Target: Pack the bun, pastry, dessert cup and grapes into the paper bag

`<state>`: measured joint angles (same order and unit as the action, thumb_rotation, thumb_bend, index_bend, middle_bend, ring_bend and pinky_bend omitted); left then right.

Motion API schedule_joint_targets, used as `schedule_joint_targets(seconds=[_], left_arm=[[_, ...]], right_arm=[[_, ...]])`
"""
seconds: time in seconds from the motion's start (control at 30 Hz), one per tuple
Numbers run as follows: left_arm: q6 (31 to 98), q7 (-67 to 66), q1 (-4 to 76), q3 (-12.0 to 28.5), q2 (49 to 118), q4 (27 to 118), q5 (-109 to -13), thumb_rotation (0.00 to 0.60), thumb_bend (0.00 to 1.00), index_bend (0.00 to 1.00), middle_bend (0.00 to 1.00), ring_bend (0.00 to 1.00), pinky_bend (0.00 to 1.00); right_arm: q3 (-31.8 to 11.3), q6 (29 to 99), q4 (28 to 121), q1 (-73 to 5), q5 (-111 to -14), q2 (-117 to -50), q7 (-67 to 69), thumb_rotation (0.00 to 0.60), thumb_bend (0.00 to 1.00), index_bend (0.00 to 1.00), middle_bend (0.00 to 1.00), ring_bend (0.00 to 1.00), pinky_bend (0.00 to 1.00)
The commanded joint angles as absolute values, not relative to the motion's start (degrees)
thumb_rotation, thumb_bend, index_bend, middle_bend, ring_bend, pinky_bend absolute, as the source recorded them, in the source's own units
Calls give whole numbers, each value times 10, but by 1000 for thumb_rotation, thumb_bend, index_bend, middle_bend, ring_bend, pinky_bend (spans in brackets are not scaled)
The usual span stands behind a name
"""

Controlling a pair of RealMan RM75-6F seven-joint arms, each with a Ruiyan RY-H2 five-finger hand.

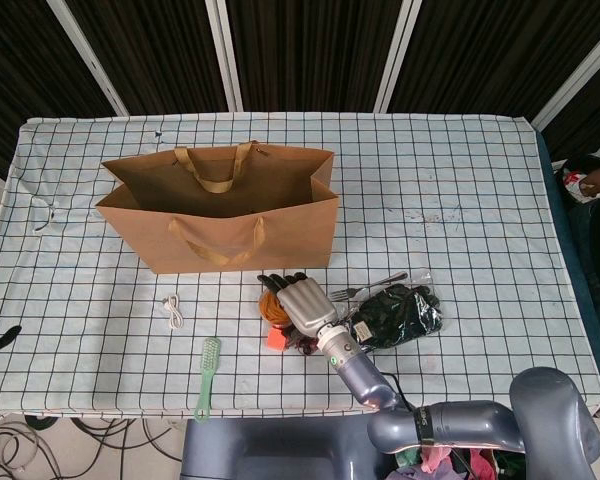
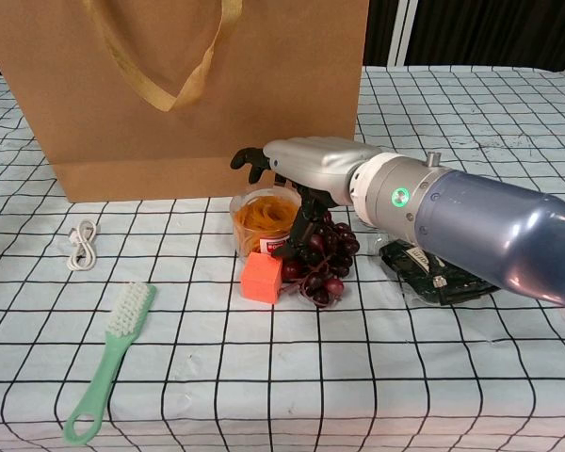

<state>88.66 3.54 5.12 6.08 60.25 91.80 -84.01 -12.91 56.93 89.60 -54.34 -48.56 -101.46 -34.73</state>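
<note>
The brown paper bag (image 1: 220,215) stands open at the back left and fills the top of the chest view (image 2: 188,85). In front of it sit the dessert cup (image 2: 260,215) with orange filling and a bunch of dark grapes (image 2: 327,259), touching each other. My right hand (image 2: 306,162) hovers over the cup with its fingers spread, the thumb pointing down between cup and grapes; it holds nothing. From the head view the right hand (image 1: 298,298) hides most of the cup. A black cloth item in clear wrap (image 1: 400,312) lies to the right. Dark fingertips at the left edge (image 1: 0,338) may be my left hand.
An orange cube (image 2: 261,277) touches the cup's front. A green brush (image 1: 207,377) and a coiled white cable (image 1: 172,311) lie to the left. A fork (image 1: 365,288) rests behind the cloth item. The checked tablecloth (image 1: 480,200) covers the table.
</note>
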Motion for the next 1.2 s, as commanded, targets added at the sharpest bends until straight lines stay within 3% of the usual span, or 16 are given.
schedule_joint_targets(seconds=[0.03,0.6,0.9,1.2], left_arm=[[887,36,51,61,602,918,-840,600,30,119,68,0,50],[888,35,50,63,603,917,-837,600,30,121,68,0,50],[887,32,51,64,604,917,-835,600,30,123,68,0,50],[887,27,51,64,606,917,-834,600,30,124,67,0,50]], right_arm=[[-131,569,883,-547,-490,-1023,-343,600,147,105,160,243,223],[-134,567,848,-552,-510,-1046,-324,600,353,255,320,369,279],[-144,602,849,-530,-554,-1045,-274,600,355,277,327,376,279],[-141,648,924,-485,-594,-978,-241,600,355,287,328,378,279]])
